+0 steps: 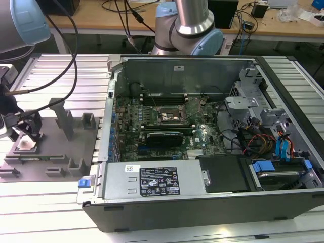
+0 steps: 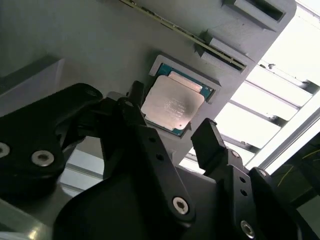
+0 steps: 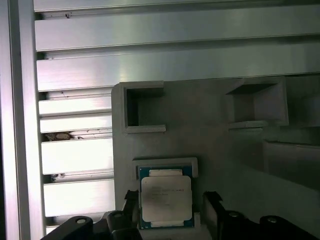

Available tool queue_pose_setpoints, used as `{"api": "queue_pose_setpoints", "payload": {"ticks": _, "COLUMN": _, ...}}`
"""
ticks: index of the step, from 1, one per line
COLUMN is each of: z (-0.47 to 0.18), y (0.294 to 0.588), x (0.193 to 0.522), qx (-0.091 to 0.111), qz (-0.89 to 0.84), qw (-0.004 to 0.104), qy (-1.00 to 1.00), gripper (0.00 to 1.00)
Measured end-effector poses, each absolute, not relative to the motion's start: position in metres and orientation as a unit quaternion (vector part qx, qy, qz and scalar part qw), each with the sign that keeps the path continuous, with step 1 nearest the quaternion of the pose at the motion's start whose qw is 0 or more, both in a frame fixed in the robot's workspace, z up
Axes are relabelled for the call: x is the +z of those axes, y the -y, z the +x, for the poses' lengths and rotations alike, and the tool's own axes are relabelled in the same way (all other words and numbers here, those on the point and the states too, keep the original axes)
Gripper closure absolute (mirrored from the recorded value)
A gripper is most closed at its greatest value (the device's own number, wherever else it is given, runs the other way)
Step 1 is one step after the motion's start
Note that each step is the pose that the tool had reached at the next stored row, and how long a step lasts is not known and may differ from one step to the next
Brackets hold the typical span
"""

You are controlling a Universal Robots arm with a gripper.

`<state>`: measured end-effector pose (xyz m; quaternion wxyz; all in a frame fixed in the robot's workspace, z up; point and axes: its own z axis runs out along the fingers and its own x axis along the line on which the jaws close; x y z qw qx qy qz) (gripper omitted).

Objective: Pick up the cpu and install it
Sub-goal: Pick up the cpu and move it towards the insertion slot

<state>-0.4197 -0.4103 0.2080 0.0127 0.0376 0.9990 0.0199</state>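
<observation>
At exterior view's left edge: one gripper (image 1: 24, 132) low over one grey fixture plate (image 1: 50, 149). One cpu (image 3: 166, 202) lies flat in fixture recess. Two fingers (image 2: 147, 140) spread wide, one either side of cpu; contact unclear. One open computer case (image 1: 202, 187) centre-right.

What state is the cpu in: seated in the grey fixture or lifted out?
Seated. The cpu lies flat in a recess of the grey fixture, with the open gripper straddling it.
</observation>
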Motion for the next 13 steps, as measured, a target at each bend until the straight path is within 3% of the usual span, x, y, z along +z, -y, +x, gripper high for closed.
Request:
{"api": "queue_pose_setpoints", "payload": {"ticks": 3, "z": -0.420, "y": 0.410, "x": 0.208, "qx": 0.020, "qz": 0.038, "qw": 0.013, "qy": -0.999, "gripper": 0.26}}
{"api": "queue_pose_setpoints", "payload": {"ticks": 13, "z": -0.420, "y": 0.410, "x": 0.198, "qx": 0.020, "qz": 0.038, "qw": 0.013, "qy": -0.999, "gripper": 0.26}}
